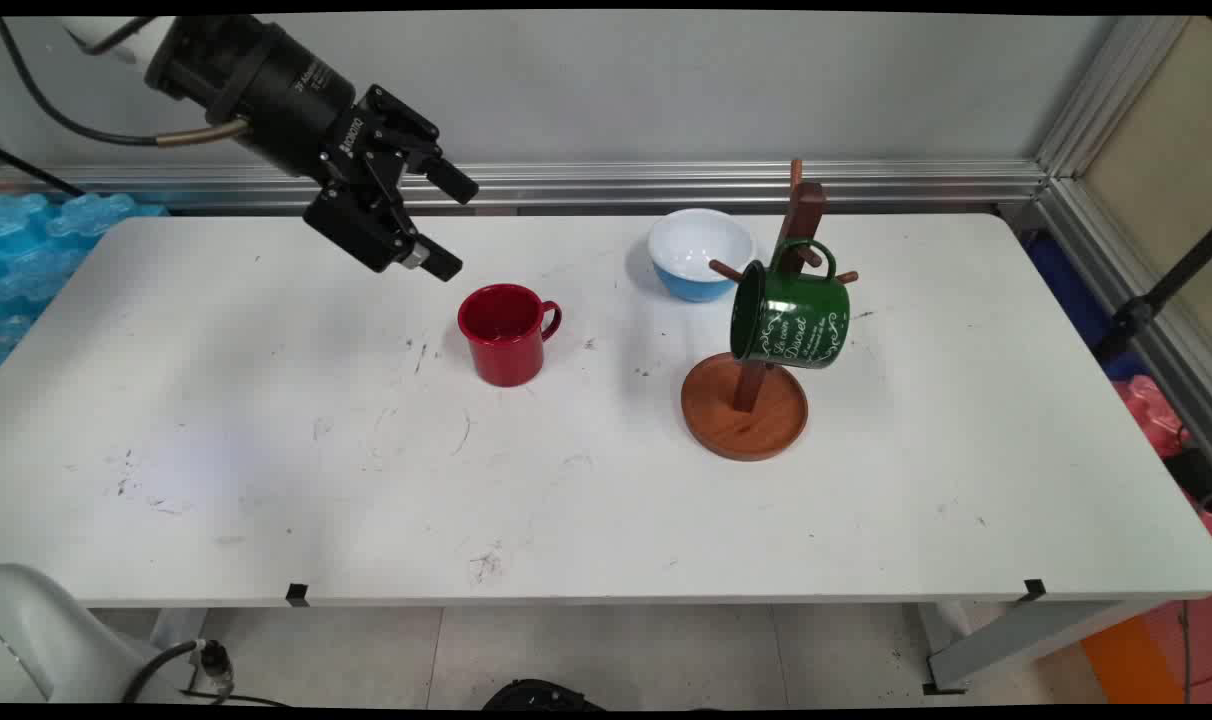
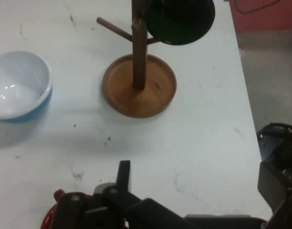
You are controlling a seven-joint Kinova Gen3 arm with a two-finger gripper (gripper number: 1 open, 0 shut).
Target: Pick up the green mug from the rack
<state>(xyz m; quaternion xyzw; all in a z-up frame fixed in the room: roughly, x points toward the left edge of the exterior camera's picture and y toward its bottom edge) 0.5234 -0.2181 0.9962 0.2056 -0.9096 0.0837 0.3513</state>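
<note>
Three pieces of crockery sit on your white bench, and nothing is in your pincer, which hangs in the air over the bench's far left part with its two black fingers spread wide apart, one finger higher and one lower in the main view. Just right of it and lower, you have the red mug standing upright on the bench, its mouth open to the top and its handle pointing right; it is the thing nearest your pincer, but the two are apart. In the hand view only a sliver of that mug shows at the bottom edge, behind the black linkage. Further right, near the far edge, sits the bowl, white inside and blue outside, upright and clear of its neighbours. Right of the bowl stands the wooden rack, a round brown base with an upright post and short pegs. On one peg hangs the green mug by its handle, tilted with its mouth to the left, white lettering on its side, above the base and not touching it.
</note>
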